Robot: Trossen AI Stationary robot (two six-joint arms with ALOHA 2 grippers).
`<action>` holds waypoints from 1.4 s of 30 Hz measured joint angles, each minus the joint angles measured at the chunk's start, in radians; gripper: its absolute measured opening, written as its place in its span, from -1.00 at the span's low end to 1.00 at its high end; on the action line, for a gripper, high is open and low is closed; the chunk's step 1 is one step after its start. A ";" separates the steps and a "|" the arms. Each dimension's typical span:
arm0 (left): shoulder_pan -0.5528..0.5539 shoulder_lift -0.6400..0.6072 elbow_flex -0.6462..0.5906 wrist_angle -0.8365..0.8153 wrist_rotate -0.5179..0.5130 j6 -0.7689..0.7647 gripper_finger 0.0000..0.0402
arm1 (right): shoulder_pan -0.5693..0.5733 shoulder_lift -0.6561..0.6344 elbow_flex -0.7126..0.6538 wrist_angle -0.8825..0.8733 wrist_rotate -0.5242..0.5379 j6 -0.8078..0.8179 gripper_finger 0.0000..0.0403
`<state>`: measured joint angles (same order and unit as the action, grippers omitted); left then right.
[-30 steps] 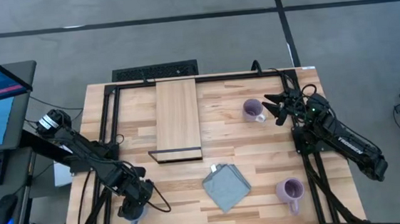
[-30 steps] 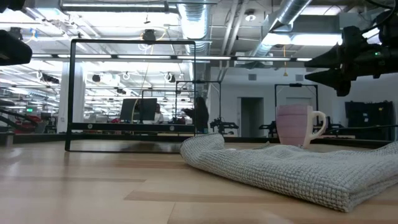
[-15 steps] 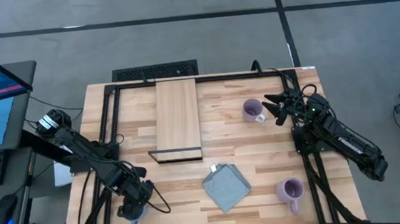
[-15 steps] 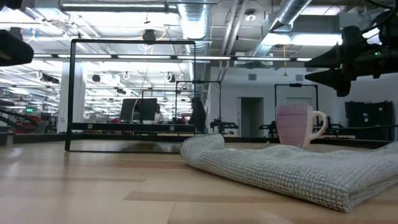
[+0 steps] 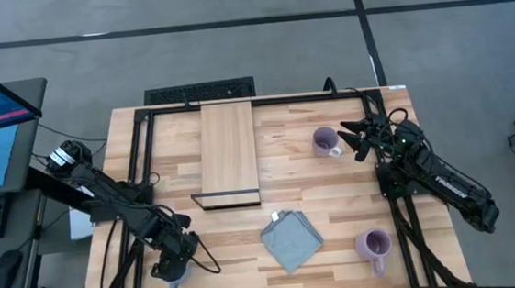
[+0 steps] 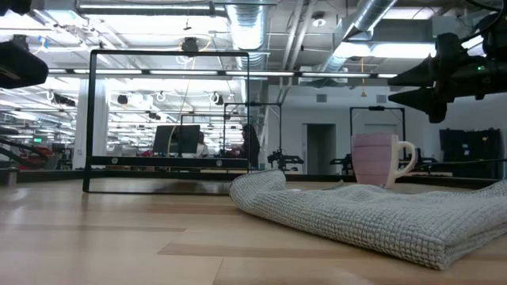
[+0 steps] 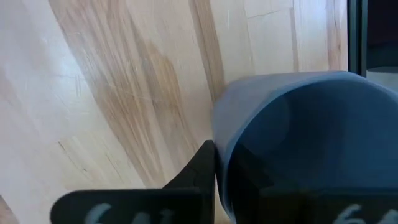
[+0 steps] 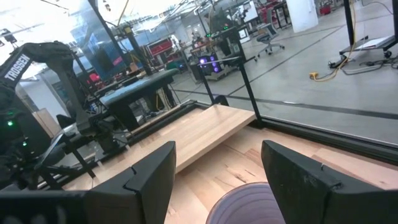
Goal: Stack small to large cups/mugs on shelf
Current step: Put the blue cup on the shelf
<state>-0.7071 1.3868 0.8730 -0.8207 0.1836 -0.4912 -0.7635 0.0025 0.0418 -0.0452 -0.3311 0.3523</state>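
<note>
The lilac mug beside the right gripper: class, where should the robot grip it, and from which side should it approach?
Grip the lilac mug by its rim wall, descending from above. It stands upright with its mouth open, and its handle points toward the right gripper, which hangs open beside it, so pinch the wall clear of the handle.
</note>
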 joint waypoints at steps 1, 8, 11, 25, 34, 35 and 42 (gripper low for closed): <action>0.002 0.000 0.000 0.000 0.003 0.004 -0.97 | 0.000 0.000 0.000 0.000 0.000 0.000 0.29; 0.016 0.001 -0.002 0.000 0.017 0.028 -0.97 | 0.000 0.000 0.000 0.000 0.000 0.000 0.29; 0.016 0.001 -0.002 0.001 0.019 0.028 -0.97 | 0.000 0.000 0.000 0.000 0.000 0.000 0.29; 0.016 -0.105 -0.005 -0.055 -0.040 -0.075 -0.97 | 0.000 0.000 0.000 0.000 0.000 0.000 0.29; 0.016 -0.179 -0.003 -0.149 -0.102 -0.211 -0.97 | 0.000 0.000 0.000 0.000 0.000 0.028 0.29; 0.016 -0.185 -0.003 -0.157 -0.102 -0.228 -0.97 | 0.000 0.000 0.000 0.000 0.000 0.033 0.29; 0.016 -0.240 -0.002 -0.211 -0.153 -0.291 -0.98 | 0.000 0.000 0.000 0.000 0.001 0.034 0.29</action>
<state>-0.6914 1.1469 0.8706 -1.0317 0.0307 -0.7818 -0.7635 0.0025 0.0418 -0.0452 -0.3305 0.3859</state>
